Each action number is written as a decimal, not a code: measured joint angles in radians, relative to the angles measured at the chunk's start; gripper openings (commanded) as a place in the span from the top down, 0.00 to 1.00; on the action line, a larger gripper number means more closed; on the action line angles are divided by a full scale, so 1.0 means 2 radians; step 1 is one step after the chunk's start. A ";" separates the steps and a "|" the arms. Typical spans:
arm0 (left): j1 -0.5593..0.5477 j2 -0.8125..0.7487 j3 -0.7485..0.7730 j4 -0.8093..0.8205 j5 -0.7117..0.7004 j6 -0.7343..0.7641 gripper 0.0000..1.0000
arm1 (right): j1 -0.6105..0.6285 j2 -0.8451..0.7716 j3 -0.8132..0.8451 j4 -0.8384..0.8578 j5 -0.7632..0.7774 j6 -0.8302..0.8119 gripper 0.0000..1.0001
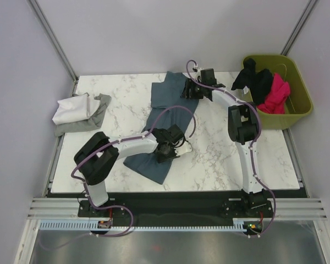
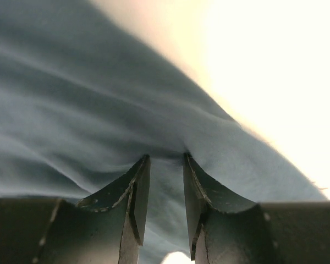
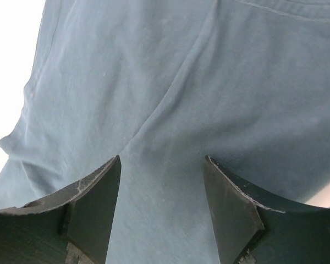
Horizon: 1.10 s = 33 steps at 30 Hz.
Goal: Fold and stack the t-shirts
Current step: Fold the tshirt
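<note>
Slate blue-grey t-shirt (image 1: 166, 94) lay stretched diagonally across the middle of the marble table (image 1: 225, 159), left gripper (image 2: 165, 159) clamped on a fold near its near end, right gripper (image 3: 162, 159) hung with jaws apart over its far end, white t-shirt (image 1: 71, 110) sat at the table's left edge

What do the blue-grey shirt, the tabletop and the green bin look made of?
The blue-grey shirt: soft matte knit cloth, probably cotton jersey; it creases and drapes. The tabletop: white, grey-veined marble look, possibly laminate. The green bin: smooth rigid plastic, by its moulded rim.
</note>
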 measured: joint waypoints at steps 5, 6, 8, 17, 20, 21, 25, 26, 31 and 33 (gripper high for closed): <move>-0.033 0.040 0.055 -0.013 0.019 -0.002 0.61 | 0.012 0.022 0.033 0.003 0.000 -0.001 0.30; -0.039 0.044 0.062 -0.013 0.020 -0.002 0.61 | 0.014 0.025 0.039 0.003 0.000 -0.001 0.30; -0.050 0.058 0.081 -0.016 0.023 -0.004 0.62 | 0.016 0.032 0.049 0.003 0.000 -0.001 0.30; -0.082 0.089 0.133 -0.023 0.032 -0.018 0.62 | 0.018 0.043 0.068 0.003 0.000 -0.001 0.30; -0.084 0.091 0.138 -0.024 0.032 -0.027 0.62 | 0.018 0.043 0.068 0.003 -0.002 -0.001 0.29; -0.084 0.091 0.140 -0.028 0.032 -0.030 0.62 | 0.018 0.043 0.068 0.003 -0.002 -0.001 0.30; -0.084 0.091 0.164 -0.039 0.027 -0.043 0.62 | 0.016 0.041 0.068 0.002 -0.002 -0.005 0.28; -0.084 0.091 0.172 -0.043 0.023 -0.044 0.62 | 0.015 0.038 0.067 0.000 -0.002 -0.008 0.27; -0.081 0.069 0.198 -0.045 -0.014 -0.045 0.62 | 0.008 -0.019 0.042 -0.011 0.002 -0.013 0.25; -0.076 0.043 0.198 -0.054 -0.023 -0.045 0.62 | 0.002 -0.069 0.016 -0.011 0.002 -0.010 0.25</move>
